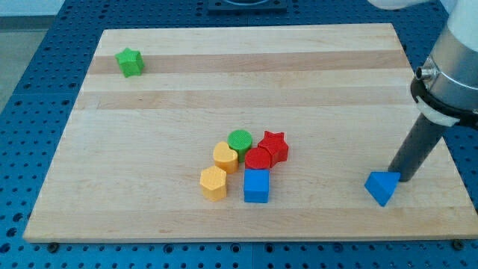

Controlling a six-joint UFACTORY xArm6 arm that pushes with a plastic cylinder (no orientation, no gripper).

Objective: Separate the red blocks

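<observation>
surface: pale wooden board (246, 82) with lengthwise plank bands, filling most of the view; flat, lit evenly
surround: blue perforated bench (33, 97) showing on all four sides of the board; grid of small holes; dark fixture at the view's top edge, cut off
arm: white and grey housing (452, 63) entering from the view's top right, narrowing to the dark rod (415, 149) slanting down toward the view's left
fingers: no jaws or pads on this rig, so nothing to open or close; only my tip (393, 175), holding nothing
tip contact: at the upper edge of the blue triangular block (382, 186), looks touching or just shy; cannot tell which
tip vs cluster: well apart, off to the view's right of it
cluster: five blocks packed just below board centre, plus one at its lower left
blue cube (256, 185): bottom of cluster, just under the red round block
red star block (274, 146): right side of cluster, touching the red round block
red round block (258, 158): lower left of the red star, pressed against it; not separated
green round block (240, 140): top of cluster, beside both reds
yellow heart-like block (225, 157): left of the reds, just under the green round one
yellow hexagonal block (213, 183): lower left, beside the blue cube
green star block (130, 63): alone near the board's top left corner, well apart from everything
</observation>
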